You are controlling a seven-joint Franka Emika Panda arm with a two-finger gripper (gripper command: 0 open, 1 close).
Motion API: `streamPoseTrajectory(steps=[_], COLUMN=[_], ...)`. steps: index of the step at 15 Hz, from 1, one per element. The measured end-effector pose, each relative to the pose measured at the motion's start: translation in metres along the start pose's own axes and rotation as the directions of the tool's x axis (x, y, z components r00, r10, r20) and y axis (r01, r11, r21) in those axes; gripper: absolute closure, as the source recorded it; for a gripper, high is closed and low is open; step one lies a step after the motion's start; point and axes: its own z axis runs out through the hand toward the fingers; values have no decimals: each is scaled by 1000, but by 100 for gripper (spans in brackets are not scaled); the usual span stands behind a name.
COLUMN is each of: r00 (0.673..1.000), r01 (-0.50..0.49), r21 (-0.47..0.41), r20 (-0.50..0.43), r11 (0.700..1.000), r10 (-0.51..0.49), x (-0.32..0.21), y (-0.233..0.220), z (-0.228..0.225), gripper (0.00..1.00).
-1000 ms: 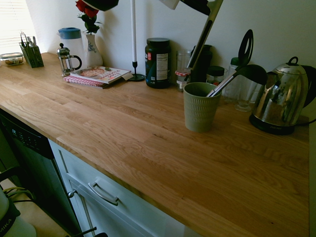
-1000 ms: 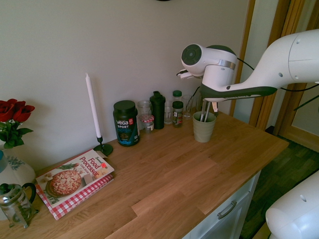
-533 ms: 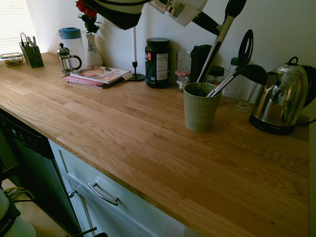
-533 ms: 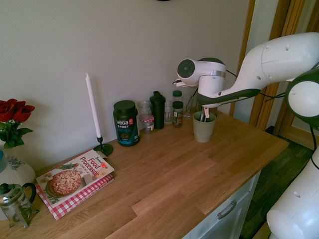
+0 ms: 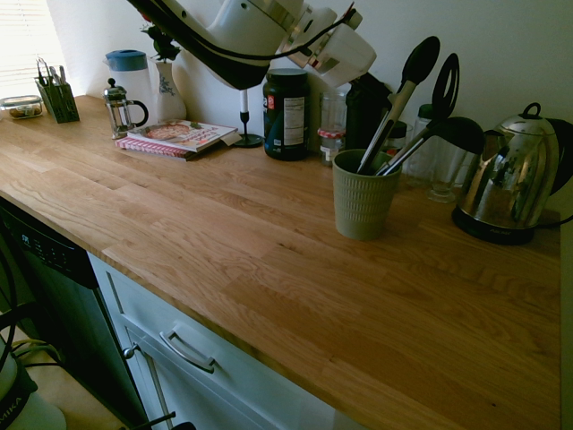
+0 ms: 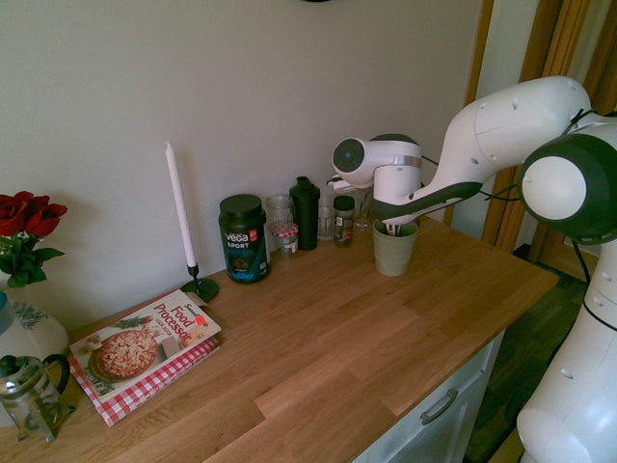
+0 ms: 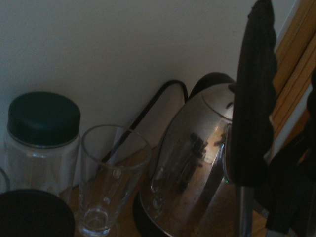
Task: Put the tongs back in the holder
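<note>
The tongs [image 5: 394,106] stand in the sage-green ribbed holder [image 5: 363,194] on the wooden countertop [image 5: 269,260], their lower ends down inside the cup and their rounded black head leaning up and away toward the wall; beside them in the same cup lean a black ladle [image 5: 452,133] with a silver handle and a black slotted spatula [image 5: 445,85]; the gripper [image 6: 390,210] hangs close over the cup's mouth, its fingers hidden behind the white hand in both outside views, drawn fully together, though whether they clasp the tongs cannot be told; a steel kettle [image 5: 510,179] stands just beyond the cup, with a drinking glass [image 7: 111,177] and a black-lidded jar [image 7: 42,140] near it against the wall; a dark supplement tub [image 5: 286,114] stands further along.
</note>
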Motion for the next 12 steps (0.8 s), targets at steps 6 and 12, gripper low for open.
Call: streamPoseTrajectory(steps=[6, 12], r00=[1000, 997], r01=[7, -55], r21=[-24, 63], r20=[29, 61], r11=[1000, 996], r10=[-7, 52], x=[-19, 33], y=[18, 7], z=[7, -86], gripper=[0, 0])
